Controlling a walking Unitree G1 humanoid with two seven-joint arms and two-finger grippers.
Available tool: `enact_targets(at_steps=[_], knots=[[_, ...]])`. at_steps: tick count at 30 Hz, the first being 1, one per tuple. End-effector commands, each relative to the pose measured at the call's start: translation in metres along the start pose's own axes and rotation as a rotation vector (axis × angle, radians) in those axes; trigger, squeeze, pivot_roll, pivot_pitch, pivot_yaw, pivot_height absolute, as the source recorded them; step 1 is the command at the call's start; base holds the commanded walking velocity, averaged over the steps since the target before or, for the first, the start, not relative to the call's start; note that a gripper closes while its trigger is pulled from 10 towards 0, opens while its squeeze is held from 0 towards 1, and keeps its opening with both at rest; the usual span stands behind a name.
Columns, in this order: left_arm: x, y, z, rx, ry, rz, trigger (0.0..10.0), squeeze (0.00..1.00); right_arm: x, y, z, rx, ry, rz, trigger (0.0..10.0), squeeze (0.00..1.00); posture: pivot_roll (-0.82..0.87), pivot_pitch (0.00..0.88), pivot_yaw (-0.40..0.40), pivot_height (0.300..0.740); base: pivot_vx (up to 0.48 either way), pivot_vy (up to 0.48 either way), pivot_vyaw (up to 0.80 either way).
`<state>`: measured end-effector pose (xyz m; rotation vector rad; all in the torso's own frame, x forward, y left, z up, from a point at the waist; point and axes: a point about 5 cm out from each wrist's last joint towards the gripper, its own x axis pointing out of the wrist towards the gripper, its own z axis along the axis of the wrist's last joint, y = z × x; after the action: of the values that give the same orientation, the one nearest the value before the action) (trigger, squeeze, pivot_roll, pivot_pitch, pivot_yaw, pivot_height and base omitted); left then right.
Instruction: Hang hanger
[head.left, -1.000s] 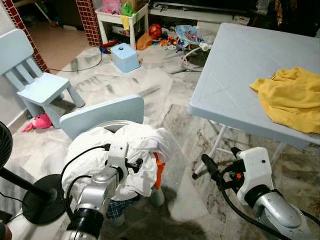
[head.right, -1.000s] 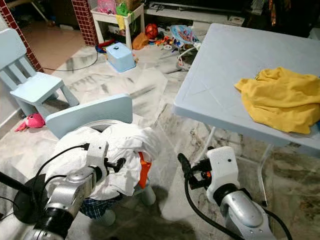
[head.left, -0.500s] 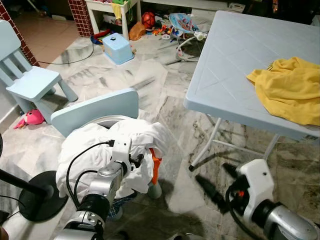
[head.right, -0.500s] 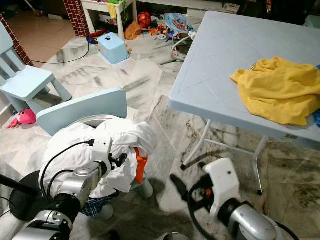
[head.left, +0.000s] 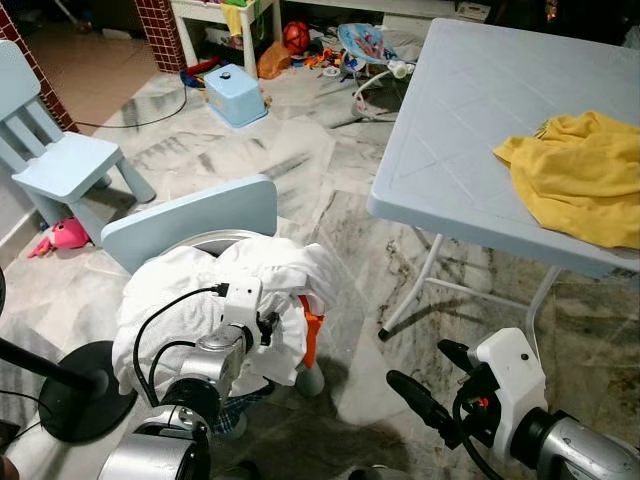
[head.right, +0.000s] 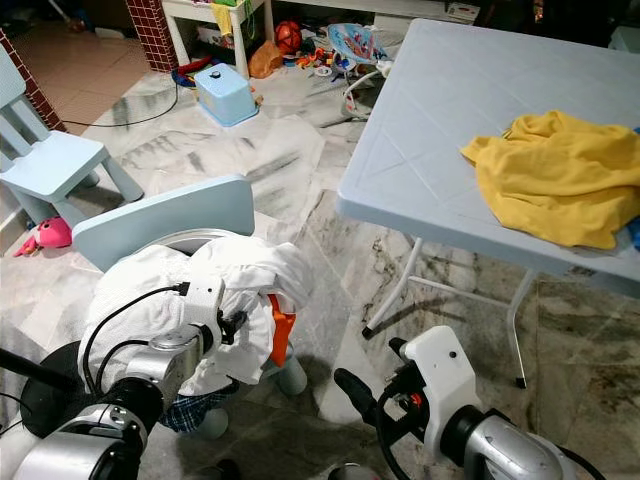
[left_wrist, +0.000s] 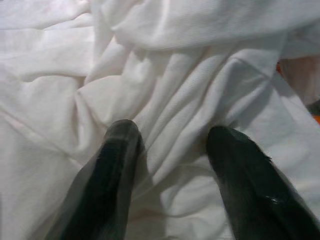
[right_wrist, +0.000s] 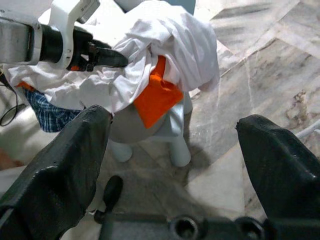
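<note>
- White cloth (head.left: 200, 300), crumpled in a heap over the seat of a small pale blue chair (head.left: 190, 220), lies directly ahead of the left gripper (left_wrist: 172, 145). No hanger can be made out; if one is here, it is buried in the pile, so its long axis cannot be told.
- In the left wrist view, the left gripper's 2 black fingers (left_wrist: 115, 170) are parted a moderate way and press into the white folds, with a ridge of cloth between them. Nothing is pinched.
- An orange piece (head.left: 311, 333) pokes from the pile's edge just past the left gripper's tips, on the side toward the right arm. A blue checked cloth (head.right: 195, 410) hangs out below the heap.
- The right gripper (head.left: 430, 385) hovers low over the marble floor (head.left: 300, 170), well apart from the pile, fingers spread wide and holding nothing. The pile lies ahead of it, across open floor.
- Judged from this, the left arm is far nearer and the reach belongs to it.
- Beyond the right gripper stands a pale blue folding table (head.left: 450, 130) with a yellow cloth (head.left: 585, 175) on it.
- Farther off beyond the left gripper are a 2nd pale blue chair (head.left: 60, 160) and a pink toy (head.left: 62, 235); a black fan base (head.left: 70, 385) is to that gripper's left.
</note>
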<state>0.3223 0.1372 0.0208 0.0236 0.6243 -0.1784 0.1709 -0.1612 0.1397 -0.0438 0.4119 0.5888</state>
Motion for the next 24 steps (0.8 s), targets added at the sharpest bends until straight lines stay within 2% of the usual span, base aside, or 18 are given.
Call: enact_targets(at_steps=[1, 8, 20, 24], knots=[[-0.001, 0.005, -0.002, -0.006, 0.009, 0.013, 0.0, 0.00, 0.000, 0.001, 0.001, 0.000, -0.001, 0.007, 10.0, 0.00, -0.33, 0.177, 0.003, 0.740, 0.000, 0.000, 0.00], [0.000, 0.009, -0.002, -0.009, 0.008, 0.034, 0.0, 0.00, 0.006, 0.000, -0.001, -0.013, -0.001, -0.007, 10.0, 0.00, -0.32, 0.166, -0.001, 0.740, 0.000, 0.000, 0.00], [0.001, 0.006, 0.002, -0.015, -0.009, 0.015, 0.0, 0.00, 0.011, -0.002, 0.001, -0.021, -0.007, -0.005, 10.0, 0.00, -0.32, 0.152, 0.002, 0.740, 0.000, 0.000, 0.00], [0.001, 0.010, 0.010, -0.009, -0.051, 0.041, 0.0, 0.00, 0.015, -0.002, 0.001, -0.023, -0.015, -0.004, 10.0, 0.00, -0.30, 0.141, 0.006, 0.740, 0.000, 0.000, 0.00]])
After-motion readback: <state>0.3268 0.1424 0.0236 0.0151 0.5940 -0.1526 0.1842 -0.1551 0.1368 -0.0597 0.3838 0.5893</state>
